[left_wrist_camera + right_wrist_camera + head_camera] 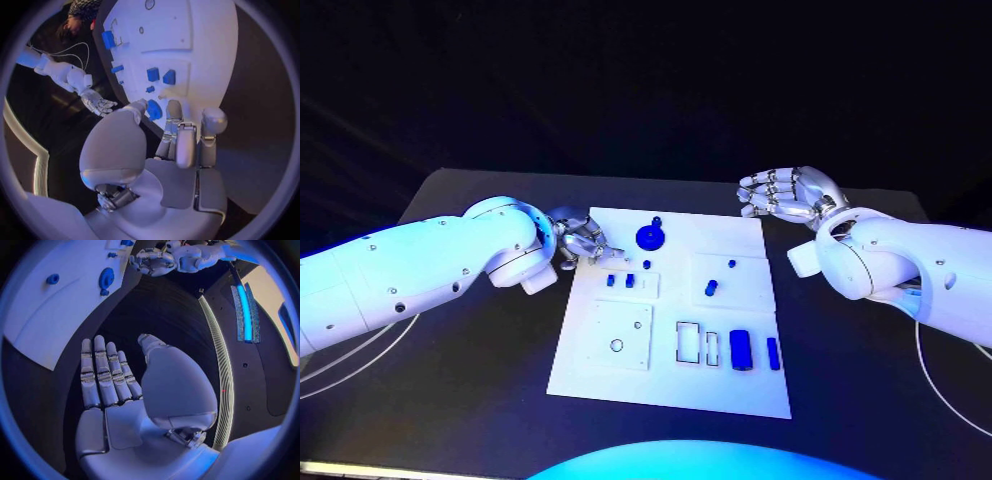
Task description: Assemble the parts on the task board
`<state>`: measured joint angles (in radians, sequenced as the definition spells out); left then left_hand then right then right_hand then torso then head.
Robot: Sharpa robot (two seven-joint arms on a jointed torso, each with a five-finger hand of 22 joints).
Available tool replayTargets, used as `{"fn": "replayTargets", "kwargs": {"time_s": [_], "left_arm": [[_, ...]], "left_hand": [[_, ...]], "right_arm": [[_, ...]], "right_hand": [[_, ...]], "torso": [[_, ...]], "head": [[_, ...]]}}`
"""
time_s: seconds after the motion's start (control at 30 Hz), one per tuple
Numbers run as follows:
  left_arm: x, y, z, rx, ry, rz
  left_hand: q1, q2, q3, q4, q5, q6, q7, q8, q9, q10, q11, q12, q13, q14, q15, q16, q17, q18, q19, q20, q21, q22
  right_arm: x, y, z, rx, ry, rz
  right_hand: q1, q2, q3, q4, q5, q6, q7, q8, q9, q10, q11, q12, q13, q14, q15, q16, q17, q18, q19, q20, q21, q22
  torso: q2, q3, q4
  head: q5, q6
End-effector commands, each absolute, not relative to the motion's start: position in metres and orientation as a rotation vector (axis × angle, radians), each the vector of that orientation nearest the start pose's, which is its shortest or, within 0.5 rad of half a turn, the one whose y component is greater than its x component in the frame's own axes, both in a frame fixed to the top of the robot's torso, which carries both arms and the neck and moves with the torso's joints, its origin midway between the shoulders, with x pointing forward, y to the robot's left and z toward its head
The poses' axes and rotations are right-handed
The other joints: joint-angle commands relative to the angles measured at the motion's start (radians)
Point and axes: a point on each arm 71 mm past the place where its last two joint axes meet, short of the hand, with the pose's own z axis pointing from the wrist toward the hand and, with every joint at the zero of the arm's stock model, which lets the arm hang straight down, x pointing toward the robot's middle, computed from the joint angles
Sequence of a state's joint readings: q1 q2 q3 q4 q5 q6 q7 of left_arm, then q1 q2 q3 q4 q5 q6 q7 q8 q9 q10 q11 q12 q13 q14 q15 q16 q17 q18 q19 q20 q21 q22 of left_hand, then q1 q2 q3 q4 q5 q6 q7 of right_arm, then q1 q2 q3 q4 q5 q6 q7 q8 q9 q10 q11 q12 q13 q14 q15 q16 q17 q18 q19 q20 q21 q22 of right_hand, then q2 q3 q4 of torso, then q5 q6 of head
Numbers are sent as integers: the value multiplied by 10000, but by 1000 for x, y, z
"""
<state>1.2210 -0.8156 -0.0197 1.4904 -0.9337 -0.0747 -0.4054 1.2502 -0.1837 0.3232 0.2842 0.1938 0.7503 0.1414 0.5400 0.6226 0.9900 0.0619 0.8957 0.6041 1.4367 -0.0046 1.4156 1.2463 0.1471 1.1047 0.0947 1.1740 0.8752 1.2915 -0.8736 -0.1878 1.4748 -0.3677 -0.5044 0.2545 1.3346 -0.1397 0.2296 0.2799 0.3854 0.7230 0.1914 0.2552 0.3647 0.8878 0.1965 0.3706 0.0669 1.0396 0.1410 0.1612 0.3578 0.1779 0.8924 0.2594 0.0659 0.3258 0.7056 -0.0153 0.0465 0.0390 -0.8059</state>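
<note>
Probably a robotics lab: a black table carrying a white task board.

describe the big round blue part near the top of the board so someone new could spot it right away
Start at the white task board in the middle of the black table and look to its far edge. The round blue part sits there, just right of the left hand. It is a wide disc, while the other blue pieces are small pegs and blocks.
</note>
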Motion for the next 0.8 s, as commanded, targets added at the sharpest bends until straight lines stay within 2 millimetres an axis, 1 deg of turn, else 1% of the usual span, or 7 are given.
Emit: {"fn": "replayTargets", "kwargs": {"time_s": [0.03, 0.07, 0.13, 0.23, 0.33, 0.53, 0.8], "left_arm": [[496, 195, -189, -2963, 19504, -8045], [496, 192, -188, -2605, 19199, -8219], [495, 186, -186, -1929, 18651, -8473], [494, 179, -184, -1086, 17998, -8706], [492, 172, -185, -244, 17477, -8803], [491, 159, -192, 1205, 17327, -8565], [494, 146, -207, 2607, 18013, -7819]], "left_hand": [[1104, -192, 504, -36, 8, -152, 100, -244, -350, -603, 106, -479, -426, -272, 101, -289, -421, 143, -394, 106, -489, -605], [1448, -309, 695, -32, -7, -94, 154, -275, -474, -776, 165, -695, -647, -435, 159, -434, -704, 201, -607, 145, -728, -932], [2038, -574, 1054, -100, -29, -48, 218, -320, -696, -1037, 274, -1216, -1179, -1107, 249, -1006, -1700, 362, -1339, 237, -1444, -1841], [2266, -762, 1196, -86, -36, -133, 229, -402, -907, -1162, 325, -1590, -1602, -1405, 301, -1220, -2158, 364, -1416, 300, -1567, -1905], [2450, -953, 1274, -92, -28, -285, 247, -494, -1178, -1564, 406, -2195, -2189, -1698, 360, -1400, -2648, 363, -1477, 361, -1663, -1953], [2580, -1038, 1238, -134, -33, -291, 148, -642, -1605, -1910, 522, -2828, -2921, -2038, 483, -1531, -3224, 363, -1569, 457, -1742, -1982], [2658, -1050, 1224, -186, -30, -295, 72, -814, -1812, -1860, 534, -2902, -3102, -2082, 499, -1478, -3303, 369, -1600, 477, -1736, -1969]], "right_arm": [[497, -247, -188, 7815, 15193, 11085], [497, -247, -188, 7813, 15192, 11087], [497, -247, -188, 7812, 15190, 11087], [497, -247, -188, 7812, 15187, 11086], [496, -247, -188, 7809, 15192, 11095], [496, -246, -188, 7801, 15202, 11110], [497, -246, -188, 7795, 15216, 11121]], "right_hand": [[-82, 30, 39, -2, 46, -42, 749, 16, -13, 21, 28, -33, -17, -28, 70, -48, -12, 37, -67, 16, -39, -16], [-75, 31, 44, -9, 48, -41, 748, 17, -15, 22, 28, -35, -18, -25, 70, -51, -16, 38, -72, 18, -38, -24], [-65, 31, 50, -16, 50, -40, 748, 18, -17, 23, 27, -36, -18, -23, 70, -54, -20, 39, -77, 20, -37, -33], [-50, 33, 59, -28, 52, -38, 748, 18, -20, 26, 27, -37, -19, -18, 70, -59, -27, 41, -83, 22, -34, -47], [-41, 34, 65, -35, 52, -37, 747, 19, -22, 27, 27, -38, -19, -15, 70, -62, -31, 43, -86, 24, -33, -55], [-16, 39, 83, -53, 55, -30, 745, 23, -26, 33, 25, -40, -20, -6, 69, -68, -41, 46, -92, 26, -28, -76], [-16, 39, 83, -53, 55, -30, 745, 23, -26, 33, 25, -40, -20, -6, 69, -68, -41, 46, -92, 26, -28, -76]], "torso": [[7, -8, 2], [8, -10, 0], [14, -15, -3], [13, -17, 3], [10, -11, 4], [8, -12, 1], [6, -14, -1]], "head": [[-8, 9], [-9, 13], [-15, 21], [-21, 15], [-26, 6], [-35, 1], [-46, -12]]}}
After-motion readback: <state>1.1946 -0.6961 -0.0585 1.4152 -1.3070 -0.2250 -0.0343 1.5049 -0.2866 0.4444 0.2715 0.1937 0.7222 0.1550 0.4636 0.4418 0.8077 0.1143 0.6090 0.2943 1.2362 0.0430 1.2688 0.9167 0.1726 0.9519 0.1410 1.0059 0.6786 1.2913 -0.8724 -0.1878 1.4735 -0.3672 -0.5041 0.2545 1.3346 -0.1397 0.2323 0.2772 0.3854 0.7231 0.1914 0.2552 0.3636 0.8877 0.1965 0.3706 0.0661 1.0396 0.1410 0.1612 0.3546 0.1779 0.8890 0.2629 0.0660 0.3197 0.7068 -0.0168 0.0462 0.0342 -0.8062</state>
